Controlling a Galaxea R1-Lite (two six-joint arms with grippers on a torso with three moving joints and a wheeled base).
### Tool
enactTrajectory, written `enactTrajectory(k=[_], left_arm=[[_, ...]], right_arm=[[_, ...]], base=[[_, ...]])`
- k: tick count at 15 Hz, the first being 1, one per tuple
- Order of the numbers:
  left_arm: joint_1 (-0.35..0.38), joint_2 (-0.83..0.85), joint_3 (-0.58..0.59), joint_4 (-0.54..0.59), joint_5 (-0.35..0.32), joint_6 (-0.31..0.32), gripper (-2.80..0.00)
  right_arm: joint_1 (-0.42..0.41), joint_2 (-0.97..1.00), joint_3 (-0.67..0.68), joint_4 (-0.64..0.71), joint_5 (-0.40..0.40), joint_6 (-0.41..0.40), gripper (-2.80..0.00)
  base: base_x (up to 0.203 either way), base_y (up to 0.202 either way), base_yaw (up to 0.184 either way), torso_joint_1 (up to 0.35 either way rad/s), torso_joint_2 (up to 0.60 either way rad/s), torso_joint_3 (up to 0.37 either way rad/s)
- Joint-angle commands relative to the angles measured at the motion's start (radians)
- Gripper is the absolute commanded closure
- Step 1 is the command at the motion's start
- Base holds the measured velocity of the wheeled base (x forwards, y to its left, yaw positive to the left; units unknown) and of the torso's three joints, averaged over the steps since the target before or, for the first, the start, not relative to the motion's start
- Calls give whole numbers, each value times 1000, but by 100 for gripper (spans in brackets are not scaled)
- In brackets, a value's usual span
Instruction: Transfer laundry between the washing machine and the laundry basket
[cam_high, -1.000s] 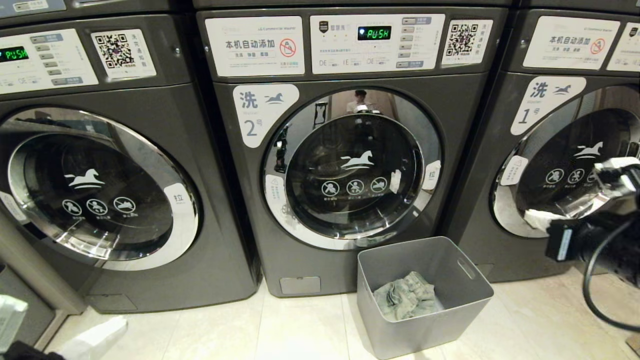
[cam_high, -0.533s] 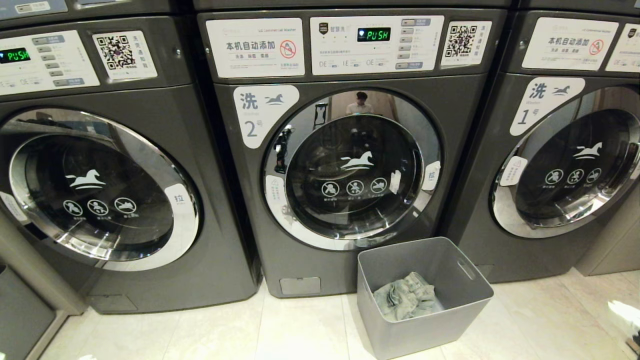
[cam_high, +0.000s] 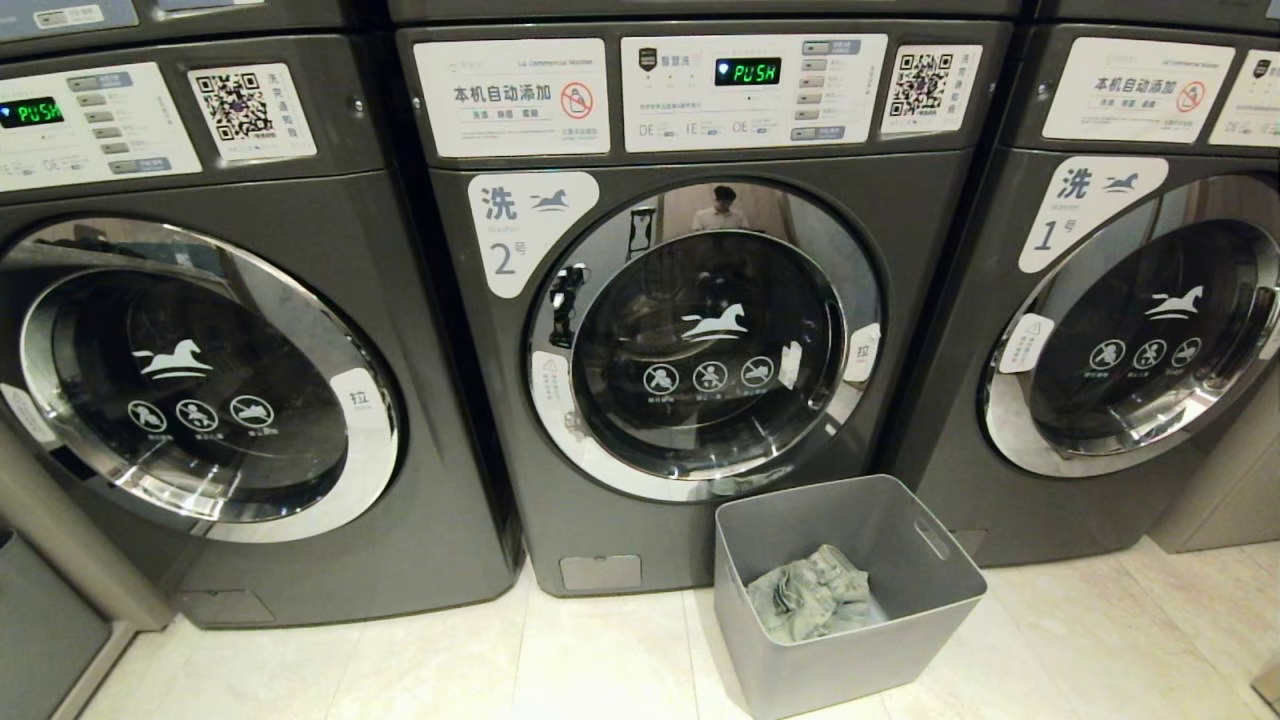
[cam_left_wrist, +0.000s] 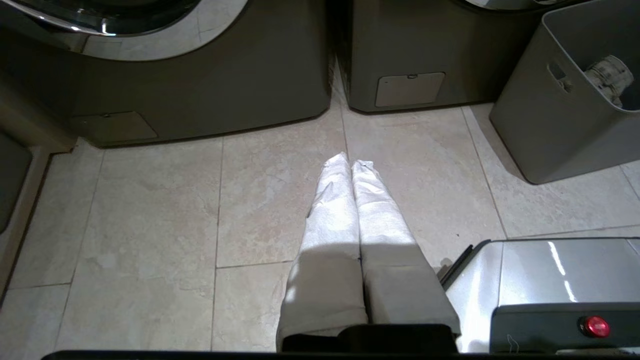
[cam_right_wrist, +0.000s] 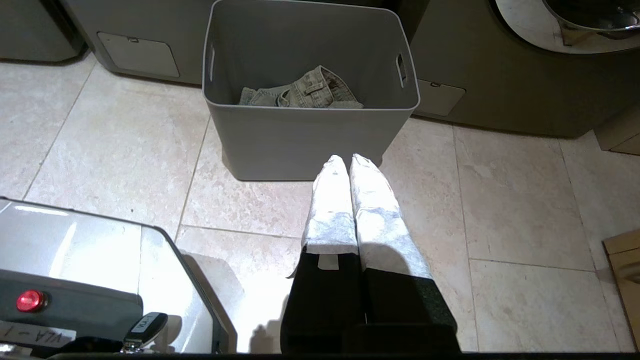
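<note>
The washing machine (cam_high: 700, 330) marked 2 stands in the middle of the head view, its round glass door closed. In front of its lower right corner sits the light grey laundry basket (cam_high: 930, 600) on the floor. The laundry (cam_high: 810, 605), a crumpled grey-green garment, lies in the basket's bottom; it also shows in the right wrist view as laundry (cam_right_wrist: 305, 92) inside the basket (cam_right_wrist: 310, 135). Neither arm is in the head view. My left gripper (cam_left_wrist: 350, 162) is shut and empty over the floor tiles. My right gripper (cam_right_wrist: 348, 159) is shut and empty, low in front of the basket.
Alike dark grey washers stand to the left (cam_high: 200, 380) and right (cam_high: 1130, 340), doors closed. The floor (cam_high: 560, 660) is pale tile. My silver base (cam_left_wrist: 550, 280) with a red button shows in both wrist views. A cardboard edge (cam_right_wrist: 625, 260) lies at the right.
The right arm, up in front of the right washer a second ago, has dropped out of the head view. The white-wrapped left gripper at the lower left has gone from it too.
</note>
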Motion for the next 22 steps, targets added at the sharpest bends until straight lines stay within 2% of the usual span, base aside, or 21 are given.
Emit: enactTrajectory(k=[1, 4, 7, 11, 17, 22], left_arm=[[0, -27, 13, -2, 40, 6, 0], [0, -27, 74, -94, 68, 5, 0], [-6, -26, 74, -92, 63, 4, 0], [-128, -62, 73, -88, 66, -5, 0], [-98, -298, 72, -88, 93, -19, 0], [-95, -309, 74, -95, 98, -27, 0]], right_arm=[[9, -142, 39, 33, 2, -9, 0], [19, -336, 39, 34, 3, -9, 0], [21, -443, 37, 36, 1, -2, 0], [21, -443, 37, 38, 2, -4, 0], [21, -443, 35, 38, 1, -1, 0], [21, -443, 37, 38, -9, 33, 0]], base=[[0, 0, 0, 0, 0, 0], [0, 0, 0, 0, 0, 0], [0, 0, 0, 0, 0, 0], [0, 0, 0, 0, 0, 0], [0, 0, 0, 0, 0, 0], [0, 0, 0, 0, 0, 0]])
